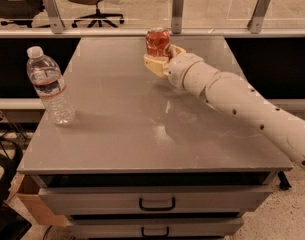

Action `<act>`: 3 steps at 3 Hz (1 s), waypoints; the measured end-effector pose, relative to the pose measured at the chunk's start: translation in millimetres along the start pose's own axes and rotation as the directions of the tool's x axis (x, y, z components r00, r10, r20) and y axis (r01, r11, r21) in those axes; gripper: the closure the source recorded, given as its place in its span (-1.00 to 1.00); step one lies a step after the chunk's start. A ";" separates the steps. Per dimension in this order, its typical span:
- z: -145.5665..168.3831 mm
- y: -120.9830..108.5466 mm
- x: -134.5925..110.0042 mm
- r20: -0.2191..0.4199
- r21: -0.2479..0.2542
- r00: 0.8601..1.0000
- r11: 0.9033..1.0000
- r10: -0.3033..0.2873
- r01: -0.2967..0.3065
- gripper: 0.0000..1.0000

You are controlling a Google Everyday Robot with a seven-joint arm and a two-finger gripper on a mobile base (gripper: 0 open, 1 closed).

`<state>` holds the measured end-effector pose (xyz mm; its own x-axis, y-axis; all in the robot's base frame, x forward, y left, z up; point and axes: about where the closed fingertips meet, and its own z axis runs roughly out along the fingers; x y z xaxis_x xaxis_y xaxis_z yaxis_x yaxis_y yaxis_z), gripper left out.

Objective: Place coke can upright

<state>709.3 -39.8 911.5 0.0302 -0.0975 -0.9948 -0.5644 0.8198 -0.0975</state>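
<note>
The coke can (157, 42) is red-orange with a silver top and is held upright above the far middle of the grey table (142, 129). My gripper (164, 57) is at the can's lower right, its cream fingers (155, 65) shut around the can's lower part. The white arm reaches in from the right.
A clear plastic water bottle (49, 86) stands upright near the table's left edge. A glass barrier with metal posts (177, 10) runs behind the table. Drawers (157, 203) sit under the front edge. Office chairs stand beyond the barrier.
</note>
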 end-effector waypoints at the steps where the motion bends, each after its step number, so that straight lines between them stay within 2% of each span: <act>1: 4.7 -2.6 11.7 0.019 -0.006 0.999 0.999 0.035 -0.035 1.00; 2: 10.8 -4.5 17.6 0.020 -0.014 0.999 0.999 0.040 -0.040 1.00; 3: 22.1 0.8 27.4 -0.002 -0.045 0.999 0.998 0.032 -0.032 1.00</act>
<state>727.9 -29.4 883.5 0.0108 -0.0725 -0.9973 -0.6018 0.7961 -0.0644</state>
